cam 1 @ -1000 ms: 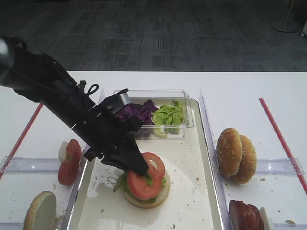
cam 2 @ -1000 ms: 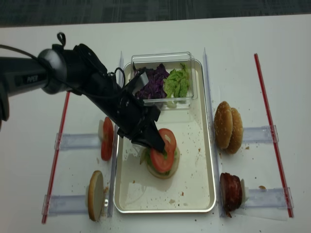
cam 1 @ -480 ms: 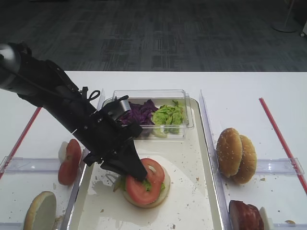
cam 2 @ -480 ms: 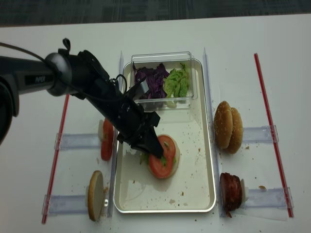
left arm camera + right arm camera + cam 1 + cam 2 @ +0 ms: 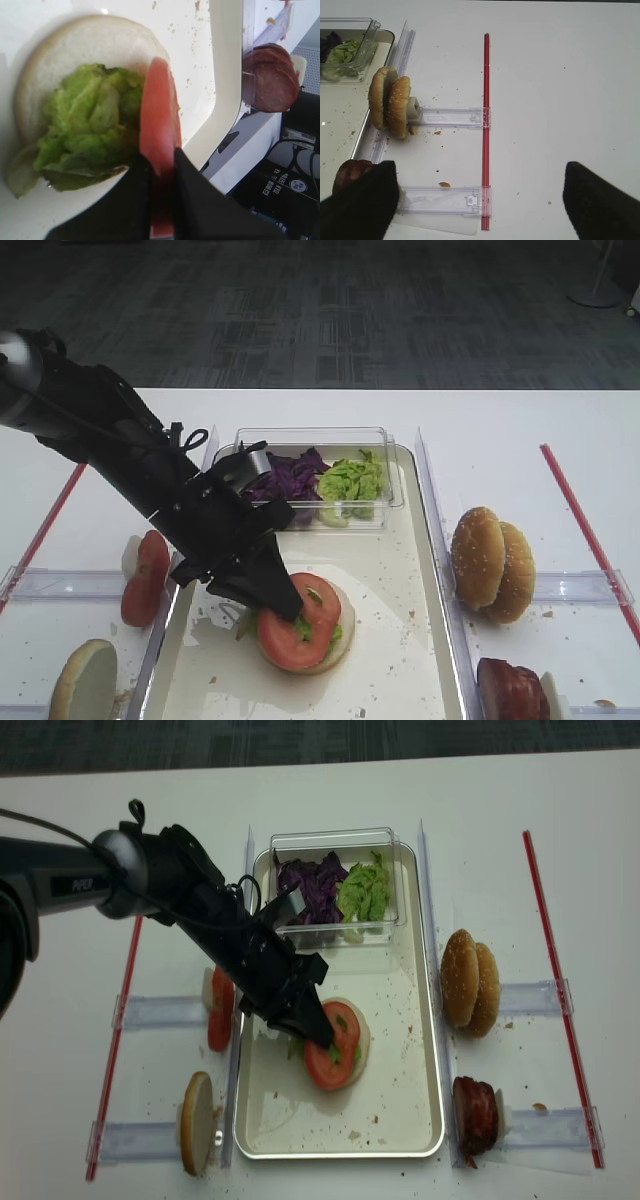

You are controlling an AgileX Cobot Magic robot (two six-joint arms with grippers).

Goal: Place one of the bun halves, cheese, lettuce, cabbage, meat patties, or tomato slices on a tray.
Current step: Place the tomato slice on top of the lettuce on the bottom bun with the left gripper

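we see a tomato slice (image 5: 293, 630) lying over lettuce (image 5: 90, 125) on an open bun half (image 5: 75, 60) in the middle of the tray (image 5: 425, 1050). the left gripper (image 5: 285, 602) is pinching that slice at its edge, jaws pressed tight on it, w/ the arm slanting in from the upper left. a clear tub (image 5: 385, 465) at the tray's far end holds cabbage (image 5: 312, 890) & more lettuce. left of the tray: spare tomato slices (image 5: 143, 578) & a bun half on edge. right of it: two bun halves (image 5: 390, 107), meat patties (image 5: 477, 1115). right gripper (image 5: 480, 202): fingers spread wide over the bare table (image 5: 560, 90), holding nothing.
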